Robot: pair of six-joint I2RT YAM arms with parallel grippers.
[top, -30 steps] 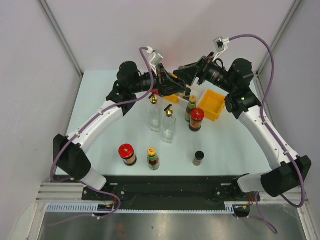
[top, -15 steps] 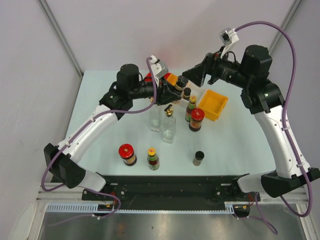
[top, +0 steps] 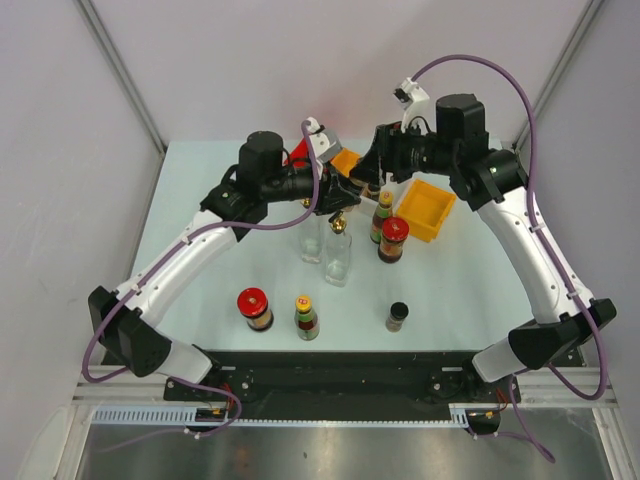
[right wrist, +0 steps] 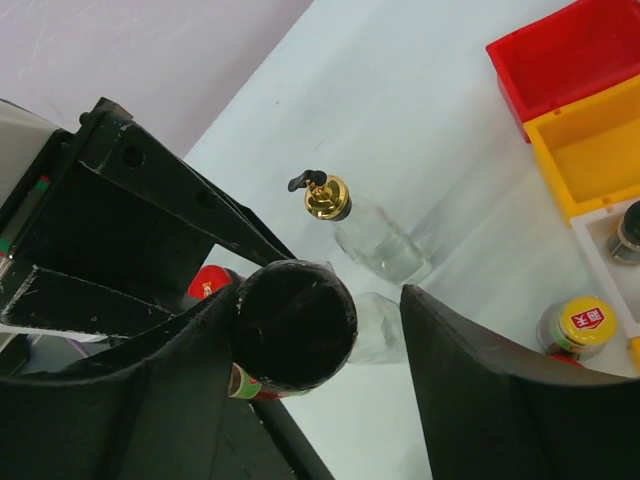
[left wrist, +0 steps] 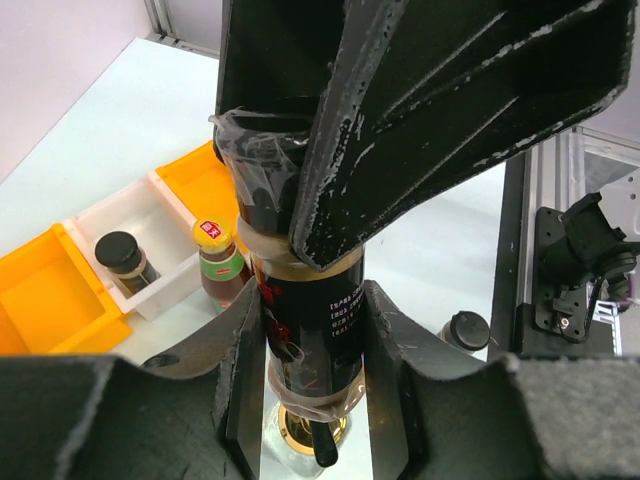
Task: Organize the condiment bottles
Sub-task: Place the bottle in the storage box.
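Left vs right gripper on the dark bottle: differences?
The left gripper clamps the dark bottle by its body; the right gripper surrounds its cap. The left one presses both sides; the right one leaves a gap on one side. Both meet at the same bottle.

The spouted bottle mid-table is our marker. Its twin stands just left of it, a touch farther back, and a lifted bottle hangs over the pair. Right of the marker there's a sauce bottle, a jar just in front of it, then an open bin. In front of the marker, left to right: second jar, second sauce bottle, shaker. Behind and to its right, a middle bin holds another shaker.
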